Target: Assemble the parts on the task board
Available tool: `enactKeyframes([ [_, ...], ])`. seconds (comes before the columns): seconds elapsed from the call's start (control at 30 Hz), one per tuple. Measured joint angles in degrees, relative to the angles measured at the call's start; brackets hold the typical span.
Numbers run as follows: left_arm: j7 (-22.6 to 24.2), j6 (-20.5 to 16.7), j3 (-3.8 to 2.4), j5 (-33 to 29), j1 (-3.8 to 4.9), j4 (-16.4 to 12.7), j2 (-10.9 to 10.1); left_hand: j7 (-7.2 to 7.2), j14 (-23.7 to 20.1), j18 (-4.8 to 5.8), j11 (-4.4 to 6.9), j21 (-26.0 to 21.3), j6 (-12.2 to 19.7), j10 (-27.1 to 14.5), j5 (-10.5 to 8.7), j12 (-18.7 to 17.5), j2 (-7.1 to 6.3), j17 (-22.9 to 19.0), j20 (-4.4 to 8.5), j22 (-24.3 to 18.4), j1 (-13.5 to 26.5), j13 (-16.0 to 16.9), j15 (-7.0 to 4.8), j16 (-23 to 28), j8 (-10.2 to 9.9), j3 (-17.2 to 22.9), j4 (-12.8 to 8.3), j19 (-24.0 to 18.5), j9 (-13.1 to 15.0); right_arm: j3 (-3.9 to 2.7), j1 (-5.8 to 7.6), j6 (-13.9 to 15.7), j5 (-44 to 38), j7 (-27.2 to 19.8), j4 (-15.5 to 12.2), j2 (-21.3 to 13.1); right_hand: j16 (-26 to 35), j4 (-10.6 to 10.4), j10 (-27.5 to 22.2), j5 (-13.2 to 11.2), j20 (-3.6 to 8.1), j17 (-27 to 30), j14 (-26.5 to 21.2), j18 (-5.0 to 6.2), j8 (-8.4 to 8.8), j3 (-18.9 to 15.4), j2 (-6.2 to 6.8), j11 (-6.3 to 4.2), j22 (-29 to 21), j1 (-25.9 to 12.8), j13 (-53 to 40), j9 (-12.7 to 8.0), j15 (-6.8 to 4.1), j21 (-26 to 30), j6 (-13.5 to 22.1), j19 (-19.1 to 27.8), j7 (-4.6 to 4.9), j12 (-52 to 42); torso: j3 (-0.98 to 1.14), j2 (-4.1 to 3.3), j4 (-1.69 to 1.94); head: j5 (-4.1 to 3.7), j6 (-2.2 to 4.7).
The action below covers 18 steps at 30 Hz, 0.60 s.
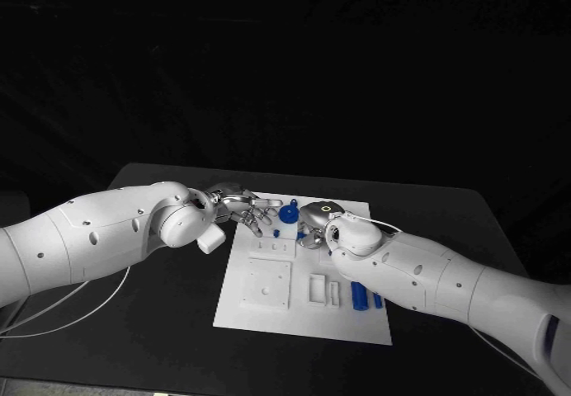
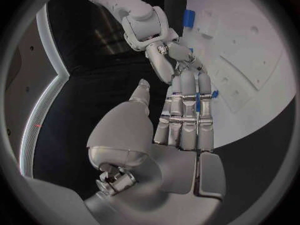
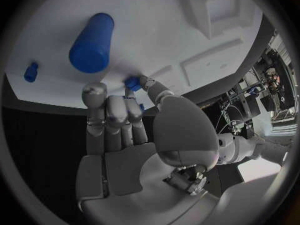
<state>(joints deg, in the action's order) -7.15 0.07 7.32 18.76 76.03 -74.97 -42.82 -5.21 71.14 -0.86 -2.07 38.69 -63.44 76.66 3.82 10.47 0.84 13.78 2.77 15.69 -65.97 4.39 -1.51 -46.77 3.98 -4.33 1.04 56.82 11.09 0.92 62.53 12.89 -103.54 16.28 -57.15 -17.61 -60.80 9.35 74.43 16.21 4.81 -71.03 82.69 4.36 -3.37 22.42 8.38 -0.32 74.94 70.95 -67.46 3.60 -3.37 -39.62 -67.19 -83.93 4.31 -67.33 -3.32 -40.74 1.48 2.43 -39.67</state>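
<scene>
The white task board [image 1: 264, 307] lies in the middle of the table. A round blue part [image 1: 290, 214] lies near its far edge. My right hand [image 1: 319, 219] is just right of it, low over the board, and pinches a small blue part [image 3: 132, 82] between thumb and a fingertip against the board. My left hand [image 1: 244, 210] hovers at the board's far left corner with fingers [image 2: 187, 110] partly curled and nothing in them. Two blue parts [image 1: 361, 295] lie flat at the board's near right.
The board carries raised white rectangular fixtures [image 1: 269, 283] and a framed slot [image 1: 318, 289] in its near half. Another tiny blue piece [image 3: 30, 71] sits near the board's edge. Bare black table [image 1: 155, 330] surrounds the board on all sides.
</scene>
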Motion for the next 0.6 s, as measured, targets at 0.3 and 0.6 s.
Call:
enactKeyframes([
  [0.3,-0.04,0.03,0.0,0.0,0.0,0.0,0.02,-0.31,0.0,0.0,0.0,0.0,1.17,0.0,0.0,0.0,0.48,0.0,0.0,0.0,0.04,-0.06,0.0,0.0,0.0,-0.48,-0.48,0.0,-0.76,-0.02,-0.01,0.11,0.17,-0.16,0.03,-0.21,0.0,-0.15,0.22,11.29,0.0,-0.07,0.2,0.0,0.01,-0.37,0.37,-0.22,0.0,-2.1,-0.23,0.02,-0.2,0.0,-0.96,0.0,-0.26,-0.24,0.07,0.01,-0.03,0.02,-0.04],
  [0.6,0.21,-0.04,0.0,-0.13,0.0,-0.01,-0.05,-0.5,0.0,0.0,0.0,0.0,1.34,0.0,0.0,0.0,0.48,0.0,-0.21,0.0,0.04,-0.06,0.0,0.0,0.0,-0.48,-0.48,-0.21,-3.07,0.08,-0.18,1.1,0.8,-0.53,-0.39,-0.88,-0.44,-0.11,0.62,14.87,0.0,-0.4,0.43,0.01,0.02,-3.13,-0.08,-0.61,-0.01,-2.63,-0.65,0.09,-0.43,-1.09,-2.07,0.0,-0.63,-0.55,0.03,0.05,-0.08,0.04,-0.04],
])
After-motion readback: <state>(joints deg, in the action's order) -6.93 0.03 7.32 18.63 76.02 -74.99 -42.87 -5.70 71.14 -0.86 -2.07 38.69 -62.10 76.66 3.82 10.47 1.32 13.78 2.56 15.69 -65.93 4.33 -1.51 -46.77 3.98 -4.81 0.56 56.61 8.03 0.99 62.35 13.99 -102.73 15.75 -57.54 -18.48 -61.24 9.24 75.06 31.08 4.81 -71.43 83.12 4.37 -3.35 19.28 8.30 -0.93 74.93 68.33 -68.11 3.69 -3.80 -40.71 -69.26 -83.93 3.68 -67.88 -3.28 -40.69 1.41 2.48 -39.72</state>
